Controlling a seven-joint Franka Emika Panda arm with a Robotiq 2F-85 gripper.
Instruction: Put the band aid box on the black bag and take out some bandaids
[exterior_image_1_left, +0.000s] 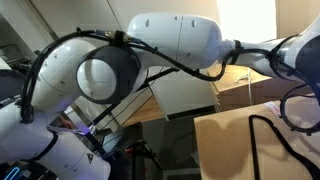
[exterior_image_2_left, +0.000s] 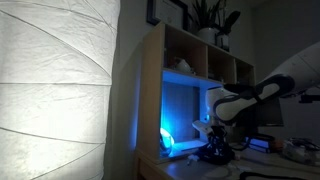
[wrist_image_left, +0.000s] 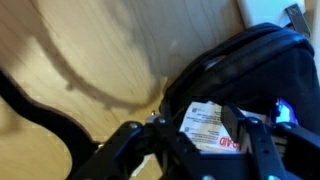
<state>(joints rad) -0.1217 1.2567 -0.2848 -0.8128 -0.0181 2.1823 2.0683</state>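
Three views logged. Wrist view: band aid box (wrist_image_left: 208, 122) lies in the open mouth of the black bag (wrist_image_left: 270, 70), pale pinkish-white face up, with red lettering toward its near edge. Gripper (wrist_image_left: 200, 138) enters from the bottom edge, with dark fingers (wrist_image_left: 138, 150) on either side of the box. They stand apart with the box between them. Pad contact is blurred, so I cannot tell whether the jaws are clamping the box or free of it. The bag sits on a wooden surface (wrist_image_left: 90, 50), and a black strap or cable (wrist_image_left: 40, 112) curves across the wood at left.

In an exterior view, the arm (exterior_image_2_left: 255, 97) reaches in from the right toward a wooden shelf unit (exterior_image_2_left: 150, 90) lit blue inside. A large white paper lamp (exterior_image_2_left: 55, 80) stands beside it and a potted plant (exterior_image_2_left: 210, 20) on top.

In an exterior view, the white arm joints (exterior_image_1_left: 110, 70) fill the frame; box and bag are hidden.
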